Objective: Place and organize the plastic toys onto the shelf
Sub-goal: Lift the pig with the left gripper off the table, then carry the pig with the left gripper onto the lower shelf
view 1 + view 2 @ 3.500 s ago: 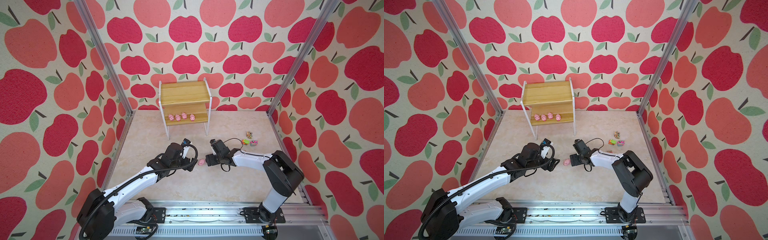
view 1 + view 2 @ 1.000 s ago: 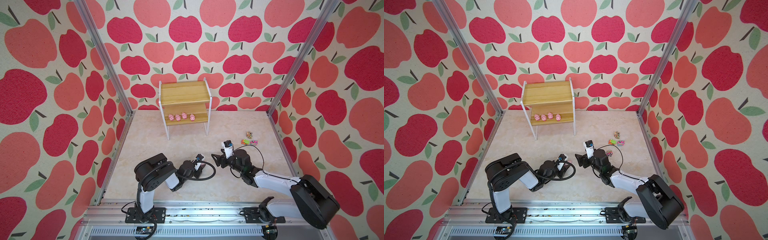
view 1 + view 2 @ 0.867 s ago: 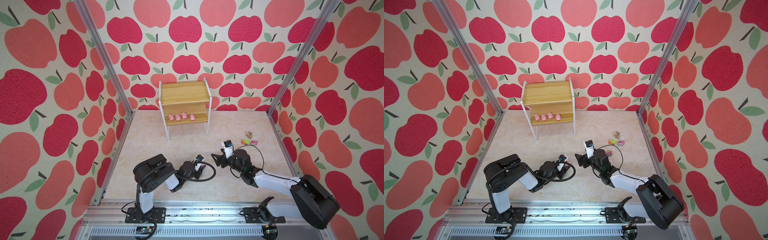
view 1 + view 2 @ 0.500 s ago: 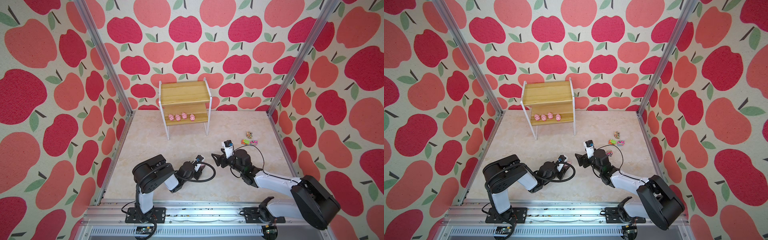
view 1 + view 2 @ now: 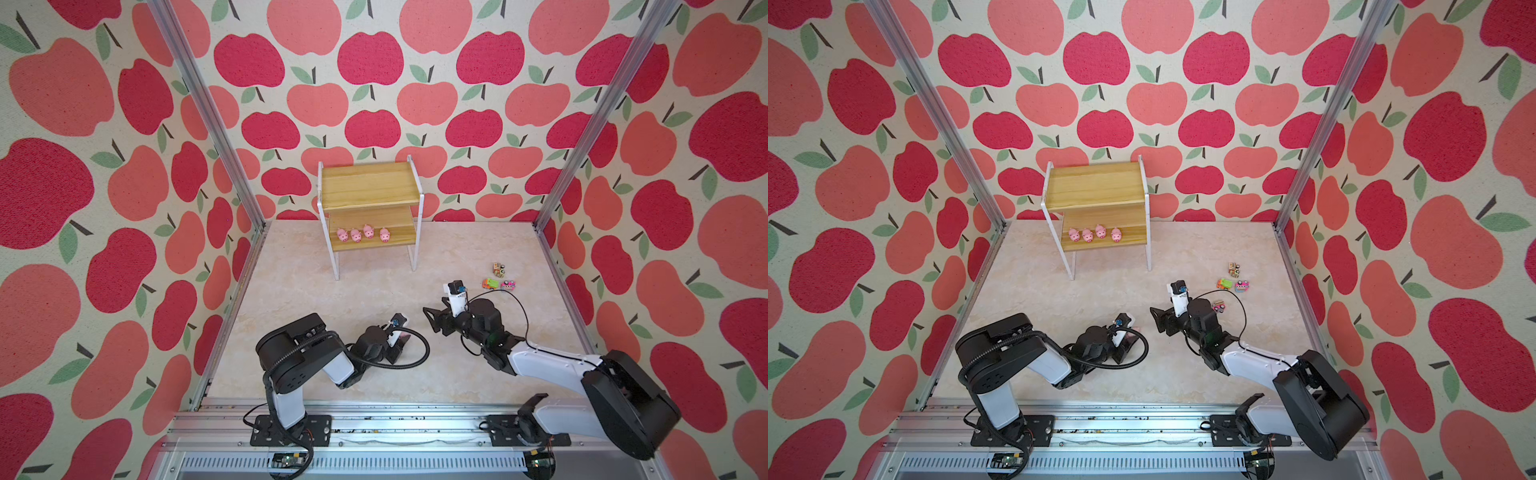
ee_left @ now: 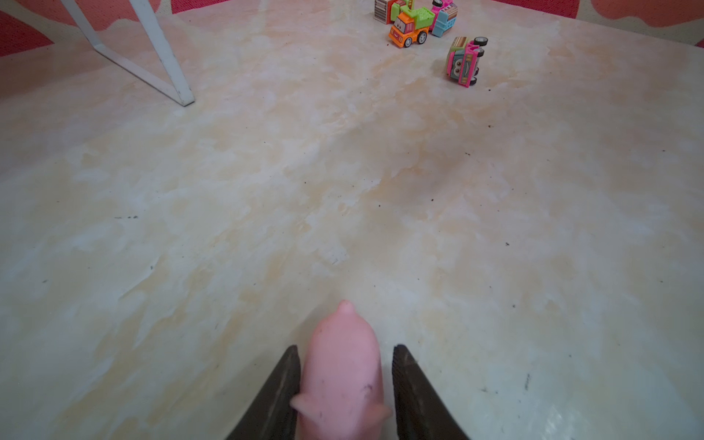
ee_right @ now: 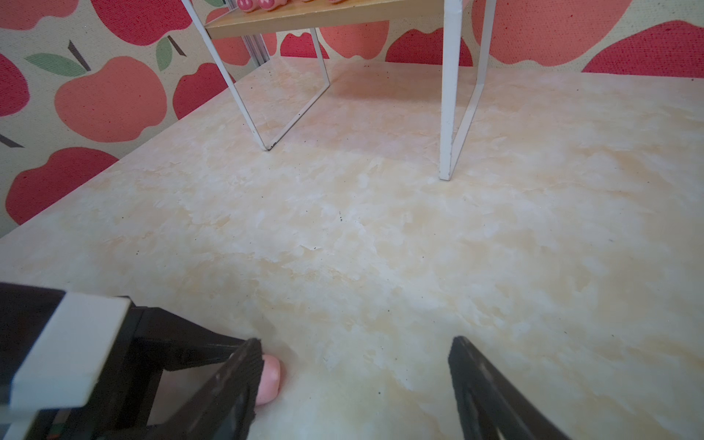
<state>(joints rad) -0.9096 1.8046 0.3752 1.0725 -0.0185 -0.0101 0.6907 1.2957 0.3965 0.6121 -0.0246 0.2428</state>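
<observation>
Just slackened on pig (image 6: 343, 365) at left gripper (image 6: 344, 350): narrow, apparently unclamped. Spread wide, empty, at right gripper (image 7: 355, 343). Regrip before carrying to shelf (image 5: 370, 191) at 12 o'clock.

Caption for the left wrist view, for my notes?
Pig on the table between the jaws of the left gripper; trucks beyond, the nearest truck on its side.

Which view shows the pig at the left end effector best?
The left wrist view: the pink pig lies close up between the fingers of the left end effector. The right wrist view catches only its tip; both top views barely show it behind that end effector.
</observation>
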